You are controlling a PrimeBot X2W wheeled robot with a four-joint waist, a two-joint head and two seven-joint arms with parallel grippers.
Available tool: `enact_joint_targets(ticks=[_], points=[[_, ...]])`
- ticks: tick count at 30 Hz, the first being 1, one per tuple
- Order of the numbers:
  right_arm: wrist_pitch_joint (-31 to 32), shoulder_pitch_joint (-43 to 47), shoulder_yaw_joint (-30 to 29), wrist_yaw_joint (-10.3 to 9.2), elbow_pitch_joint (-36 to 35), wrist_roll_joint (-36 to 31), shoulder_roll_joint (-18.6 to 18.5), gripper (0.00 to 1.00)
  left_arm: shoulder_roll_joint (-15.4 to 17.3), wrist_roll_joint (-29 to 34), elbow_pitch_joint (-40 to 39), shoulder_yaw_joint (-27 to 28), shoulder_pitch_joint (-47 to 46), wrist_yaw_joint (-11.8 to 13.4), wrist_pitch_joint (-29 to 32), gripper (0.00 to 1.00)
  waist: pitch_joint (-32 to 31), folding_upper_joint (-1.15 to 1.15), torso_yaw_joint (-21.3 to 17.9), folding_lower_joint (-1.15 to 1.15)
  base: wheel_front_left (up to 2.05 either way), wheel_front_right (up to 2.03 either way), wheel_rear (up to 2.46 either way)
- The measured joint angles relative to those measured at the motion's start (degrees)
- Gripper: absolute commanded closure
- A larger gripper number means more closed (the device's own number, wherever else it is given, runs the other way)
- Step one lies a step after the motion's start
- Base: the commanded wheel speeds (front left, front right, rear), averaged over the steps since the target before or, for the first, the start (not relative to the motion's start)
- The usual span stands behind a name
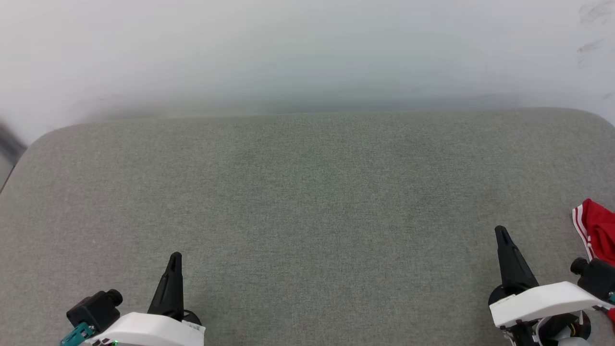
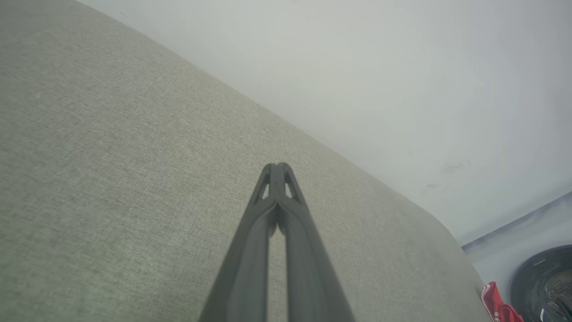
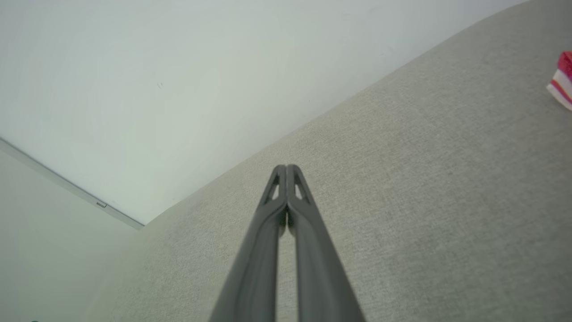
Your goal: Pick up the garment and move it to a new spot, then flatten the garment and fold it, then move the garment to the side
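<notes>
Red garment (image 1: 597,229), white-striped trim, near closed right pincer (image 1: 500,231).

A plain room, most like a lab or test space: a grey cloth-covered table (image 1: 307,192) with rounded corners stands before a plain white wall (image 1: 307,48).

The bench (image 1: 307,202) wore a grey-green woven cloth, matt and finely grained, a little rough to the eye. The garment (image 1: 598,230) was soft red cloth with white-striped trim. The left claw (image 1: 176,258) and right claw (image 1: 500,232) looked like matt dark plastic, and their wrist shells (image 1: 543,298) like smooth, glossy white plastic. The wall (image 1: 307,48) was matt white.
</notes>
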Motion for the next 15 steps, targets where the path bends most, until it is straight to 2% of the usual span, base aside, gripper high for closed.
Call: enact_joint_targets(ticks=[15], points=[[2.42,-0.57,-0.76,0.00,0.55,11.74,0.00,1.00,0.04,-11.94,1.23,0.89,-1.59,-0.16,2.97,1.00,-0.18,0.00,-0.06,0.00,0.00,0.00,0.00]])
